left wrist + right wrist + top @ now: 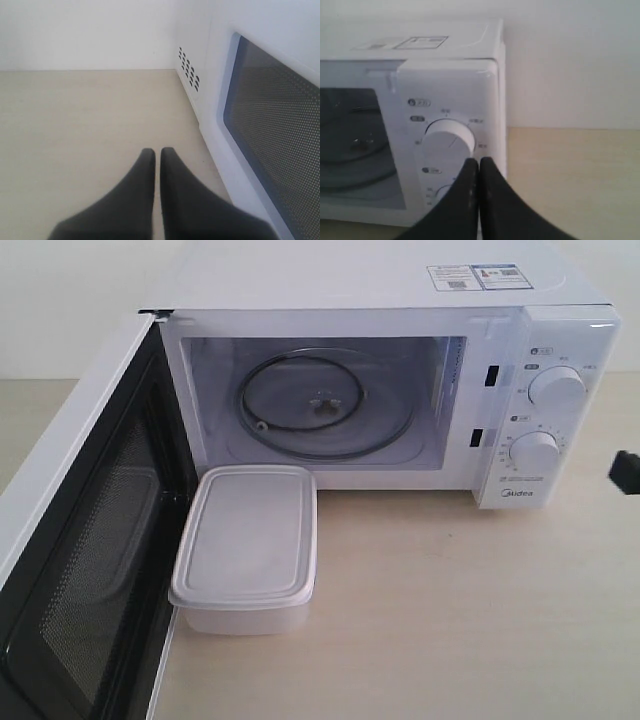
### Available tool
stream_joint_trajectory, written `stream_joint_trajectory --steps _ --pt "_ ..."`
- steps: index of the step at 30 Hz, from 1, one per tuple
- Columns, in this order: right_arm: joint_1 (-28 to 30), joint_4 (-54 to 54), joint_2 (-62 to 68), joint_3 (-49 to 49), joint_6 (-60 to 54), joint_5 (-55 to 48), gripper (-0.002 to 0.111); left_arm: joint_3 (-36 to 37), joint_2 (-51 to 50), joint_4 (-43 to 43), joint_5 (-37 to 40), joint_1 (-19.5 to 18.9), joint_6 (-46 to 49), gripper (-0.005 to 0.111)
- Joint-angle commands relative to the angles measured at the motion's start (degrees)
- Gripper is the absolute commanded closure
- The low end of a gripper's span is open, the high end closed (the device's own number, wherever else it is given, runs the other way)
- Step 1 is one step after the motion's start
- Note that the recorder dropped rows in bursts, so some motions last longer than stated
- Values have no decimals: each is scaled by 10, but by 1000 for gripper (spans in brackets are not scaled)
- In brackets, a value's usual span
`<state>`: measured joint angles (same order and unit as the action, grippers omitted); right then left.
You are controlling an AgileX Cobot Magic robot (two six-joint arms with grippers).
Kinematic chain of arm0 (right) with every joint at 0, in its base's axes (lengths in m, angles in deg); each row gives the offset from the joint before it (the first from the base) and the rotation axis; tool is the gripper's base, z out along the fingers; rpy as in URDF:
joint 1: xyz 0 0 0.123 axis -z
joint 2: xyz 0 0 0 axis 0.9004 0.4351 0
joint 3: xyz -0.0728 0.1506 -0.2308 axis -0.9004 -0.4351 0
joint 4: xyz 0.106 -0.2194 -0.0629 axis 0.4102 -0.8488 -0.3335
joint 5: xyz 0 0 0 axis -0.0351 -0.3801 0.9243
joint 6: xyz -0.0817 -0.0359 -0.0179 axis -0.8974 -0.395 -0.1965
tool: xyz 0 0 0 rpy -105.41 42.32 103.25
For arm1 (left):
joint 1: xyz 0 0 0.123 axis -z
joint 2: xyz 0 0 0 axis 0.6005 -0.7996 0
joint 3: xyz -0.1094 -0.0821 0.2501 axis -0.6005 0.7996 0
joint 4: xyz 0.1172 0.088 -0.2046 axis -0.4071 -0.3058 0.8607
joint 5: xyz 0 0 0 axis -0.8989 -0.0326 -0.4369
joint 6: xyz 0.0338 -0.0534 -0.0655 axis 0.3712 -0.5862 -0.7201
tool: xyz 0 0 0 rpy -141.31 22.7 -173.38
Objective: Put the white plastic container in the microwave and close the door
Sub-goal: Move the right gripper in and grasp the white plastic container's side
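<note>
The white plastic container (pixel 248 545), lid on, rests on the table in front of the left part of the microwave (pixel 380 285) cavity, right beside the door (pixel 95 540). The door stands swung wide open, its black mesh inner face showing. The glass turntable (pixel 325 405) is bare. My left gripper (pixel 157 151) is shut with nothing in it, low over the table outside the door's window (pixel 275 135); the exterior view does not show it. My right gripper (pixel 479 161) is shut and empty, facing the dial panel (pixel 449 137); only its dark tip (pixel 624 472) shows at the far right.
Two round dials (pixel 557 386) (pixel 533 452) sit on the microwave's right panel. Vent holes (pixel 188 70) mark its left side wall. Light wooden tabletop (pixel 450 610) stretches in front and to the right of the container. A white wall stands behind.
</note>
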<state>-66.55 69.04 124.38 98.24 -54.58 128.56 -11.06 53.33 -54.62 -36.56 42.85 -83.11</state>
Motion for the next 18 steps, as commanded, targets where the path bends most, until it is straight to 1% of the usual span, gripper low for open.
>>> stream_joint_trajectory --steps 1,2,8,13,15,18 --pt "-1 -113 120 3 40 165 109 2 2 5 -2 -2 1 102" --pt "-1 -131 153 3 40 200 109 2 2 5 -2 -2 1 102" --pt "-1 -166 287 3 29 295 109 2 2 5 -2 -2 1 102" --pt "-1 -201 391 9 25 295 109 2 2 5 -2 -2 1 102" --pt "-1 -224 423 20 55 295 109 2 2 5 -2 -2 1 102" --pt "-1 -292 455 46 135 295 109 2 2 5 -2 -2 1 102"
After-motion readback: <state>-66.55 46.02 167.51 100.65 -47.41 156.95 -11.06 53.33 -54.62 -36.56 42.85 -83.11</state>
